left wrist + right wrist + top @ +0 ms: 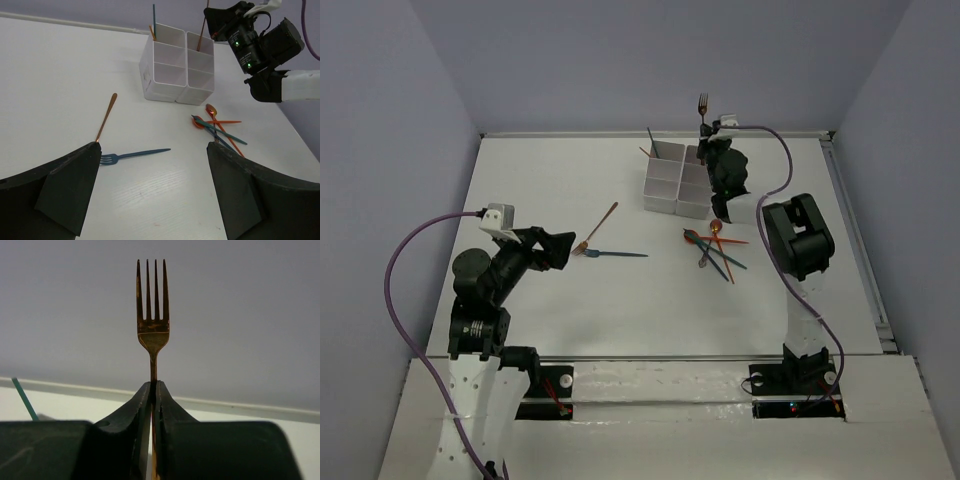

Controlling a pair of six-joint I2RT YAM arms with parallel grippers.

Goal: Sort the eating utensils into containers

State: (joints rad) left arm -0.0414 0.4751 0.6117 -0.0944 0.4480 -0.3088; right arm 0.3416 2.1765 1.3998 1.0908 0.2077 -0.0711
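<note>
Left gripper [563, 245], fingers spread wide and empty, is held well above the table, short of an orange utensil [600, 225] and a teal fork [617, 254]. Centre: containers [677, 178], two utensils standing in the back-left cell. Right: loose pile [716, 250]; right gripper [153, 385] clenched on an orange fork [153, 330] — tines up, over the back-right cell.

Robot lab test cell: white table [620, 320] boxed by plain lavender-grey walls [670, 60] at 9, 12 and 3 o'clock; arm bases [800, 378] bolted at 6 o'clock, purple cable [392, 280] trailing.
</note>
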